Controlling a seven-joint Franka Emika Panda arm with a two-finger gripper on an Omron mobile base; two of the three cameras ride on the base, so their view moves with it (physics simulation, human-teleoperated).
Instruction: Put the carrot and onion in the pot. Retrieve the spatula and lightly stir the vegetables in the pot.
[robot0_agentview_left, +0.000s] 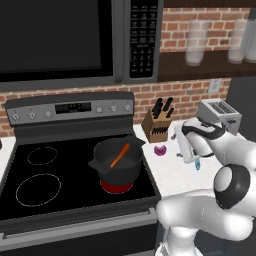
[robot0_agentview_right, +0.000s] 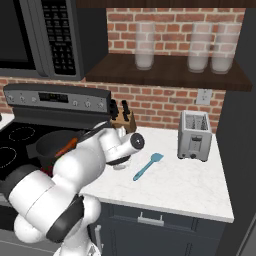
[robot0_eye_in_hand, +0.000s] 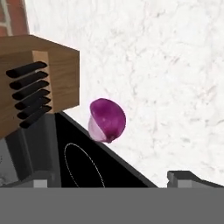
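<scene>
The end effector (robot0_eye_in_hand: 113, 183) is open wide and holds nothing; it hangs above the white tabletop (robot0_eye_in_hand: 175, 65), looking down at the onion (robot0_eye_in_hand: 107, 120). The onion sits on the tabletop just beside the stove (robot0_agentview_left: 75, 170) edge, near the wooden knife block (robot0_agentview_left: 157, 125). The carrot (robot0_agentview_left: 119, 155) leans inside the pot (robot0_agentview_left: 117, 162) on the stove, and the spatula (robot0_agentview_right: 148, 166) lies flat on the tabletop, left of the toaster (robot0_agentview_right: 194, 135).

Left base view: from behind, looking forward and down over stove (robot0_agentview_left: 75, 170) and tabletop (robot0_agentview_left: 175, 172). Right base view: same tabletop (robot0_agentview_right: 190, 185) from the other side. Hand view: close, slanting down at onion (robot0_eye_in_hand: 107, 119) beside knife block (robot0_eye_in_hand: 39, 83), shared with both.
</scene>
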